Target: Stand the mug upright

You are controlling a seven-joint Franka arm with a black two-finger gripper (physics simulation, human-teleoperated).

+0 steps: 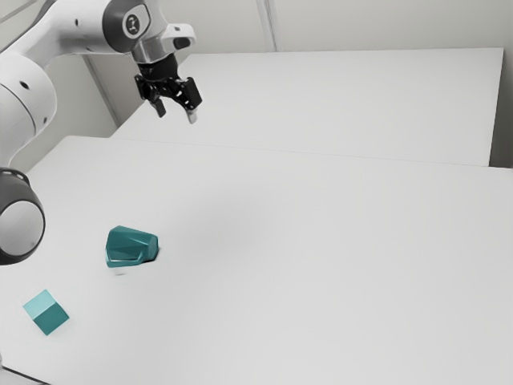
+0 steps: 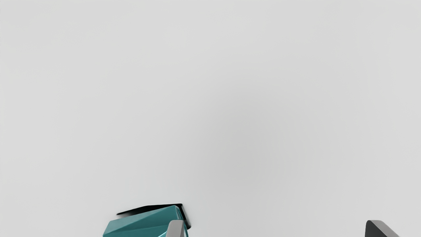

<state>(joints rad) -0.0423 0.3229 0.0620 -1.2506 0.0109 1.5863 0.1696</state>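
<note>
Mug (image 1: pixel 131 247) sideways — teal cube (image 1: pixel 46 312) nearby

Wht tbl (image 1: pixel 321 265), wht surface (image 1: pixel 345 104) behind, lt-gry wall (image 1: pixel 385 24).

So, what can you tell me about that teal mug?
The mug is teal and faceted with a slight sheen, perhaps plastic or glazed. It lies on its side on the table, wider end toward the exterior view's left, near a teal cube. Only the table appears to touch it; the open tool hangs apart.
</note>
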